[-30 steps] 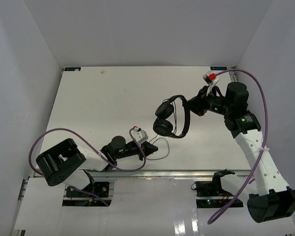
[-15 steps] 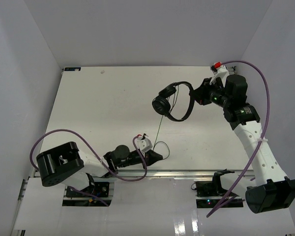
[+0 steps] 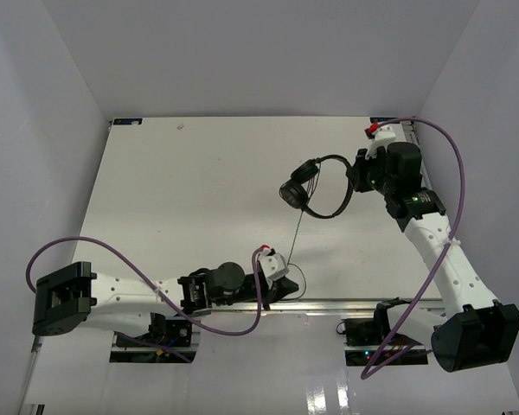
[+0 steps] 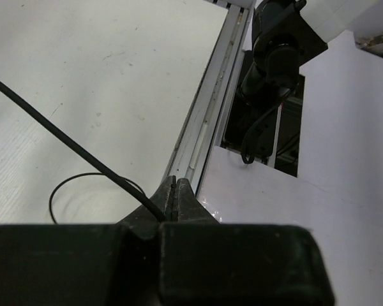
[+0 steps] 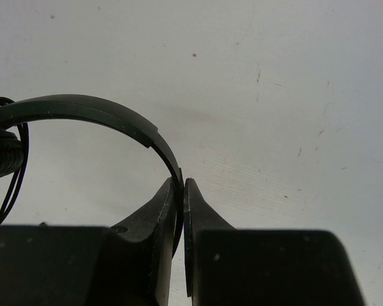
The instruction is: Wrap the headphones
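While taut, cord [image 4: 70,141] in left hand [image 4: 174,188]

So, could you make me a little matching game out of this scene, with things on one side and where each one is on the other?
Things:
1. headband
2. cord
3. ear cups
4. purple cable

Places:
A. arcs alongside the right arm
B. pinched in the left gripper
C. at the headband's left end in the top view
D. clamped in the right gripper

Pairs: 1-D, 2-B, 3-C, 4-A
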